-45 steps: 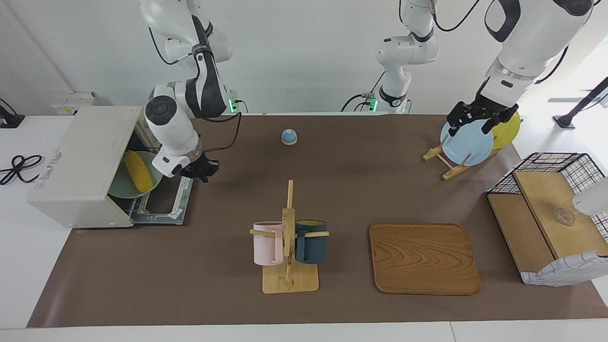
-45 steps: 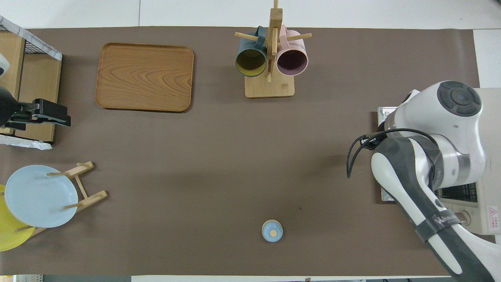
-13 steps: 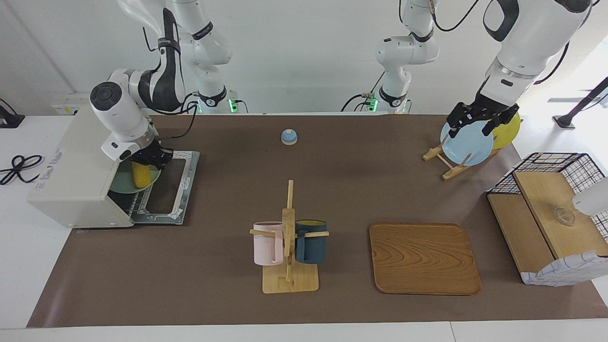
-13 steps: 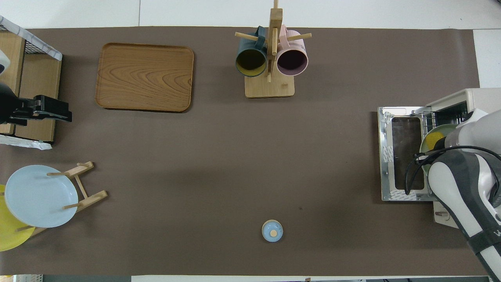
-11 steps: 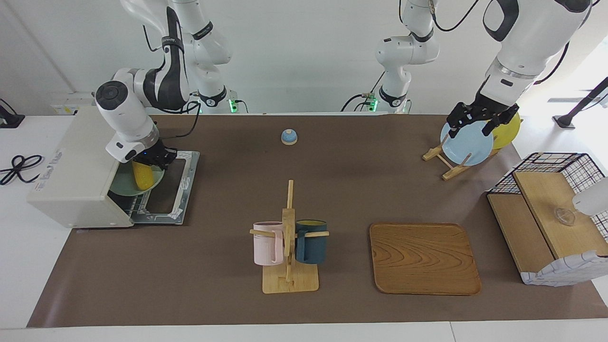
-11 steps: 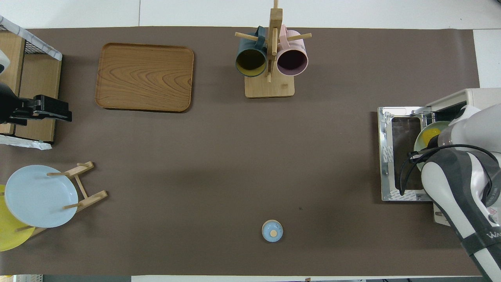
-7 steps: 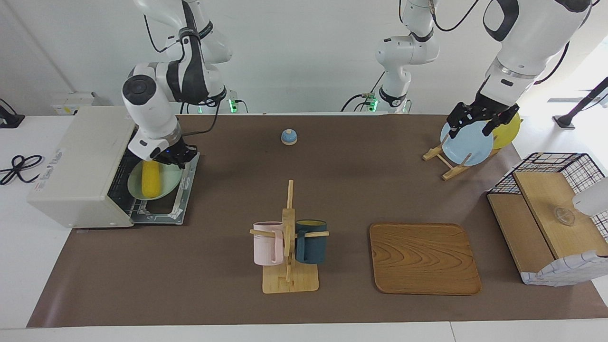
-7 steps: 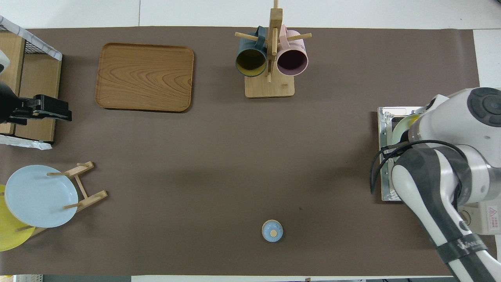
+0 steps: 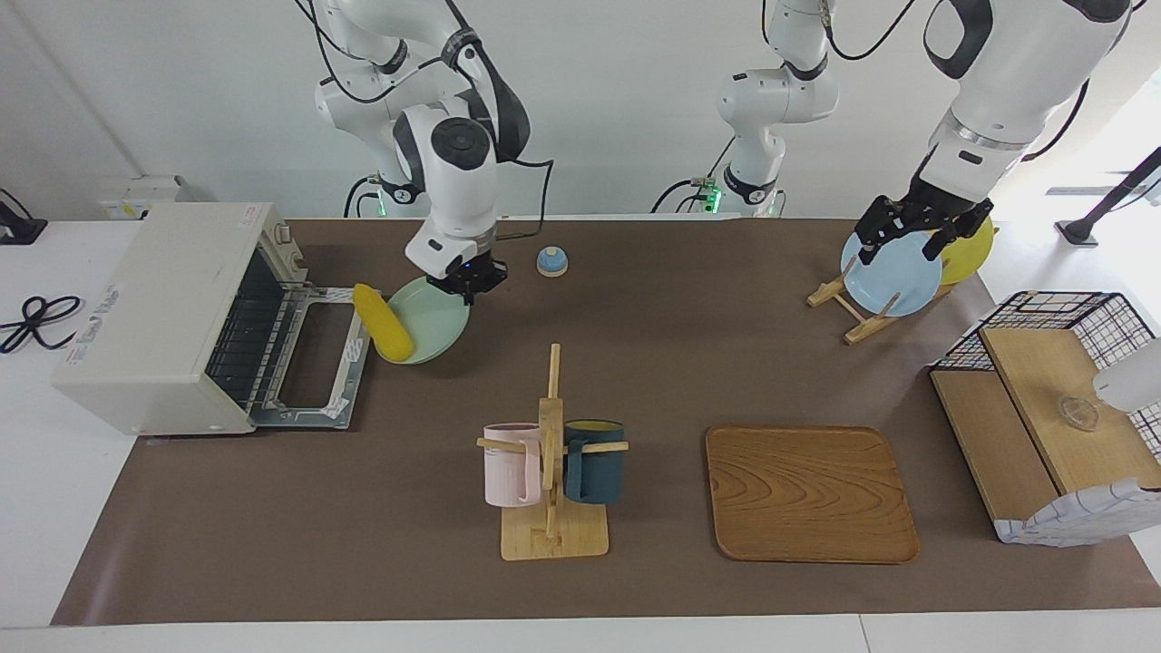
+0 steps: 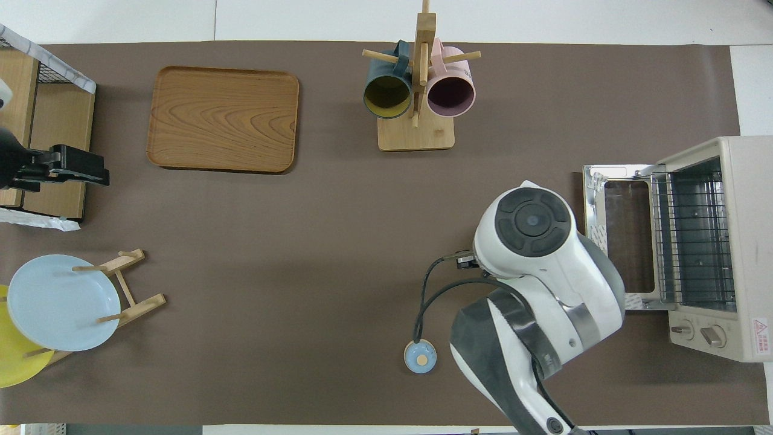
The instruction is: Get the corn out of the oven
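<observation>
Table [image 9: 680,363], oven [image 9: 154,317] at the right arm's end, its door lowered and its wire rack now bare. Right arm, reaching from its base to hold the right gripper [image 9: 467,279] over the mat beside the open door; its fingers are closed on the rim of a green plate [image 9: 431,326]. The corn [image 9: 383,334] lies on that plate's oven-side edge. A second ago plate and corn sat inside the oven; both are now outside it, so removal is judged essentially done, with set-down remaining. Left gripper [image 9: 921,229] waits near the wooden shelves, fingers spread and holding nothing.
</observation>
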You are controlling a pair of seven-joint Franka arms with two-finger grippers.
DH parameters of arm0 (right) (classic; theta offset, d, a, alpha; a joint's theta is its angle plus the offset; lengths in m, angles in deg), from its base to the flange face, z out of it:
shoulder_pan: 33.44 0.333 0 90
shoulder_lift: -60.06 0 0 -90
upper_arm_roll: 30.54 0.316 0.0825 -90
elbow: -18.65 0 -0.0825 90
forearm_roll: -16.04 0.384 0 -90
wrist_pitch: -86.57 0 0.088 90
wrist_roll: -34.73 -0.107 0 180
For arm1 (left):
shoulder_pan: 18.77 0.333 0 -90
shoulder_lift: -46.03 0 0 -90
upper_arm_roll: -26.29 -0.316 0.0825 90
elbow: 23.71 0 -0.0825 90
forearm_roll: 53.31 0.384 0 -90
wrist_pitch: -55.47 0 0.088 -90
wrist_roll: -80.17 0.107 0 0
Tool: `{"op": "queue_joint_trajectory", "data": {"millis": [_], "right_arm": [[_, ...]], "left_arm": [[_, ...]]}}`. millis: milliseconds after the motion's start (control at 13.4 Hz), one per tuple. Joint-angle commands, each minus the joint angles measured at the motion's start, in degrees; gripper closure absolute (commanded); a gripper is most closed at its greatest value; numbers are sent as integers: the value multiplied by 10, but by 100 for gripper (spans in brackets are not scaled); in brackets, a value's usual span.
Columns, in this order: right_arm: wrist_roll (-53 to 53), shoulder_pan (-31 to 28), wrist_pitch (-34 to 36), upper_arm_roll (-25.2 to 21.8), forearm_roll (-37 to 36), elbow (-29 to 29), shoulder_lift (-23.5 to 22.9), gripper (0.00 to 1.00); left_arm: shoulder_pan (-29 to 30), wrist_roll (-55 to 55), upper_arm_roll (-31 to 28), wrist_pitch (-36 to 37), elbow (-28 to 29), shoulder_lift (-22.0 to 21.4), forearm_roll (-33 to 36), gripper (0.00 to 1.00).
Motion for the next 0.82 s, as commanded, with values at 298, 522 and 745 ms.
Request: {"op": "queue_joint_trajectory", "data": {"millis": [298,522,745], "right_arm": [[-161,103,-49,-2,-6,-125,-177,100],[-169,112,-81,-2,-5,-144,-216,100],[-168,103,-90,-1,3,-142,-223,100]], "left_arm": [[3,3,2,-10,8,-7,11,0],[3,2,2,-18,20,-10,11,0],[3,2,2,-19,27,-14,11,0]]}}
